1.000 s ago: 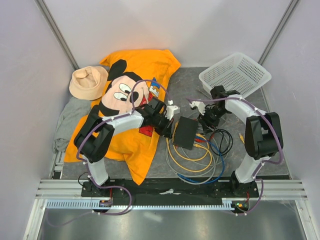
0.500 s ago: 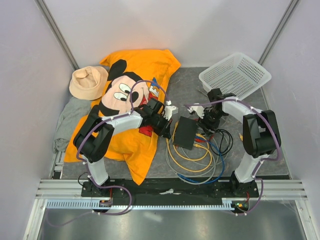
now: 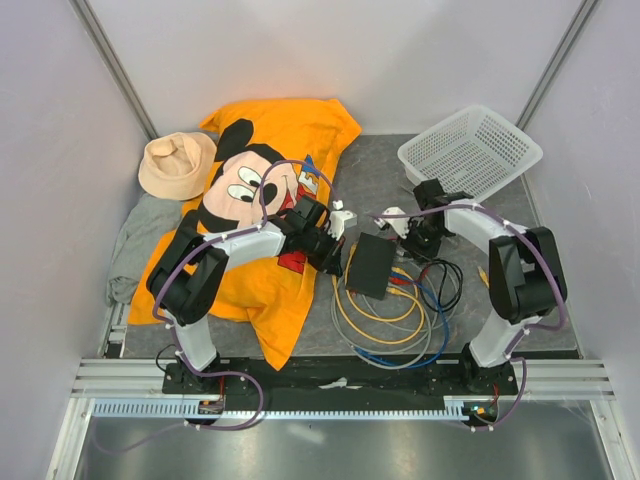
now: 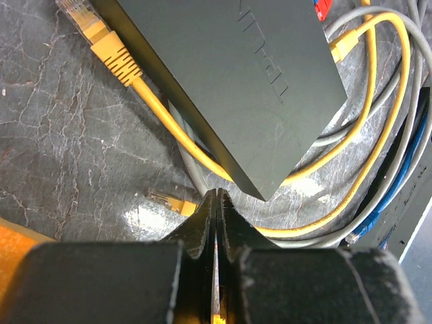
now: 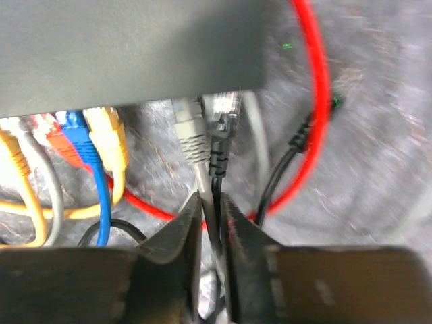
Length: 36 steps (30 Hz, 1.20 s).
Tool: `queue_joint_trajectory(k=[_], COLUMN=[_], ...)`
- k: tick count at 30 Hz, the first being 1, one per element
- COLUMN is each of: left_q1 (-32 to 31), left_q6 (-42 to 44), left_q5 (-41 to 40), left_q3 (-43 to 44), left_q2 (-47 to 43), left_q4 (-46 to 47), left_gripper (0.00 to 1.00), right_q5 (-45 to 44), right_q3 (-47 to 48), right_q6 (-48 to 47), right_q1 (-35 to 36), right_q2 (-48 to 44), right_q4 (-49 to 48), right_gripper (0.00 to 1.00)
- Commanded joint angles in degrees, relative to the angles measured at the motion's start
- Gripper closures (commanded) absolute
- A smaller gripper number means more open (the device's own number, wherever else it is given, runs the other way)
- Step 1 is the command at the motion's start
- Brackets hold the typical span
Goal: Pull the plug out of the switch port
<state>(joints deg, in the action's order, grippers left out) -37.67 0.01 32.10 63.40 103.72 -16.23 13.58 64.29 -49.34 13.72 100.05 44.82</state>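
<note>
The switch is a flat black box on the grey mat; it also shows in the left wrist view and the right wrist view. Coloured cables enter its right edge. My right gripper is shut on a black cable and the grey cable beside it, just below their plugs. The black plug shows its clear tip at the switch edge. The grey plug sits next to it. My left gripper is shut, its tip at the switch's near corner.
Yellow, blue, grey, red and black cables coil in front of the switch. Two loose yellow plugs lie left of the switch. A white mesh basket stands back right. An orange shirt, a beige hat and a grey cloth lie left.
My right gripper has shifted slightly away from the switch and closed on the cables. The left arm and the switch have hardly moved.
</note>
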Motion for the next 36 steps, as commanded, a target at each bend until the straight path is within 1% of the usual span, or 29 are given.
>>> queue_joint_trajectory(k=[1,3,4,8,11,12,17,22,25,27,31,32,36], left_q1=[0.2,0.2,0.2,0.2,0.2,0.2,0.2,0.2,0.1,0.1,0.2,0.2,0.1], left_q6=[-1.8,-2.1,-2.2,-2.8,-3.2,-3.3,-3.7,-4.2,-4.3,-4.1,-4.1,-4.1,-4.1], left_q5=[1.9,2.4,2.4,3.0,3.3,3.5,3.9,4.6,4.8,4.8,4.8,4.9,4.7], left_q3=[1.6,2.1,2.4,3.0,3.4,3.5,3.9,4.6,5.2,5.5,5.5,5.4,5.2], left_q2=[-0.3,0.3,0.5,1.4,1.9,2.0,2.5,3.9,4.2,4.3,4.4,4.3,4.2], left_q4=[1.8,1.8,1.7,1.8,1.7,1.8,1.8,1.8,1.7,1.7,1.6,1.6,1.6], left_gripper=[0.98,0.98,0.98,0.98,0.98,0.98,0.98,0.98,0.98,0.98,0.98,0.98,0.99], right_q5=[-0.2,-0.5,-0.7,-1.0,-3.4,-4.0,-10.4,-17.4,-19.9,-23.7,-27.3,-27.5,-24.1], right_q3=[0.7,1.3,1.6,3.8,6.0,6.5,6.8,3.1,0.3,-1.8,-2.1,-2.0,-0.6], right_q6=[3.8,4.7,5.6,9.4,13.1,13.7,14.1,12.6,13.4,14.4,16.9,17.3,19.8], right_q1=[0.0,-0.2,-0.3,-1.4,-4.1,-6.0,-12.1,-18.2,-22.5,-25.7,-31.8,-33.9,-35.9], right_q2=[-7.8,-10.8,-12.8,-16.7,-18.4,-18.7,-22.5,-25.0,-25.3,-25.2,-22.1,-21.2,-15.4], right_q4=[-1.6,-1.3,-1.2,-1.0,-0.9,-0.8,-0.5,-1.0,-2.6,-6.0,-10.6,-11.9,-12.7], right_gripper=[0.82,0.88,0.93,1.0,1.0,1.0,1.0,1.0,1.0,1.0,1.0,1.0,1.0])
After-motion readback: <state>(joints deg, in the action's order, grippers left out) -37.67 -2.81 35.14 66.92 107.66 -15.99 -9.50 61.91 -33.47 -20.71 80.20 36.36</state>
